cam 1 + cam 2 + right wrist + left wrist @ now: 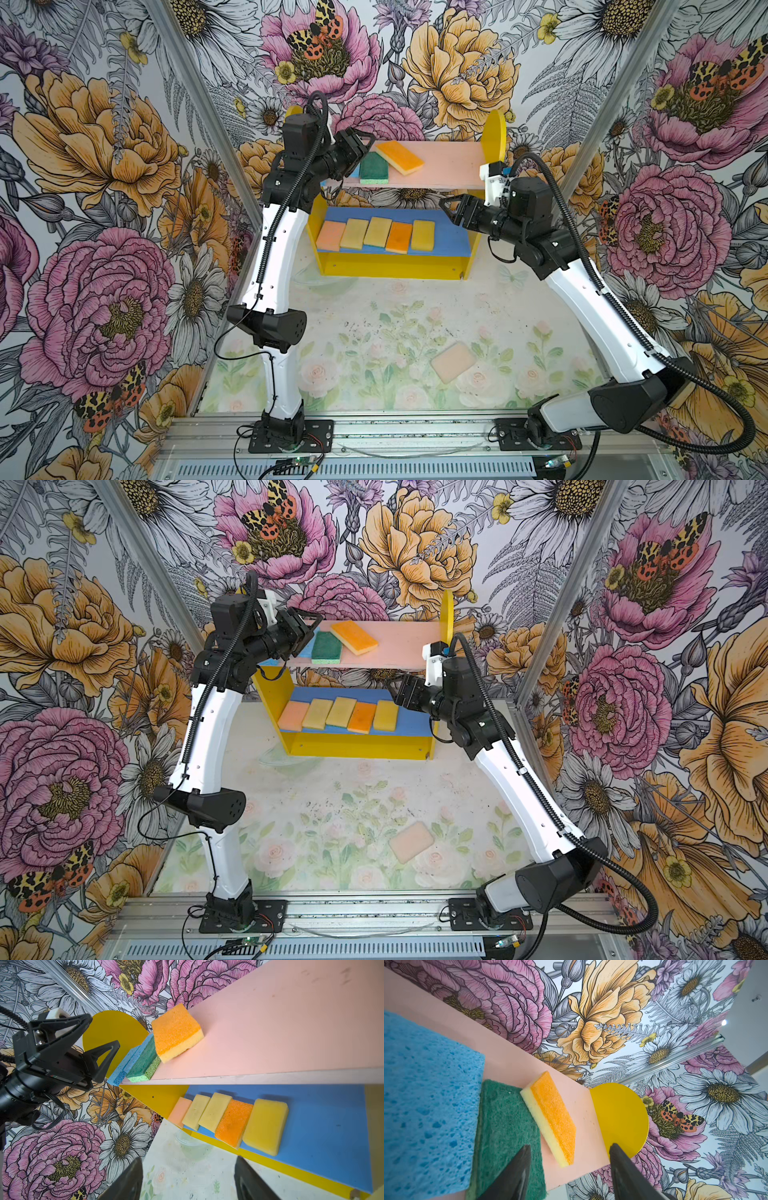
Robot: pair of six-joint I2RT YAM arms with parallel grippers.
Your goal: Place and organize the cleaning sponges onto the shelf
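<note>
A: Where was the loose sponge (453, 362)?
B: Flat on the table (374, 316), well apart from the shelf (494, 133). Left gripper (368, 148) and right gripper (446, 212) were open, empty.
A: Grip how?
B: Probably soft, light; pinch its long edges.

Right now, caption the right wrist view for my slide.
Five flat foam sponges line the blue lower board; four more sponges sit on the pink upper board.

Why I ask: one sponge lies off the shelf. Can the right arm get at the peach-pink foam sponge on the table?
Probably yes: the peach-pink foam sponge lies alone on the table, and the right gripper is open and empty.
</note>
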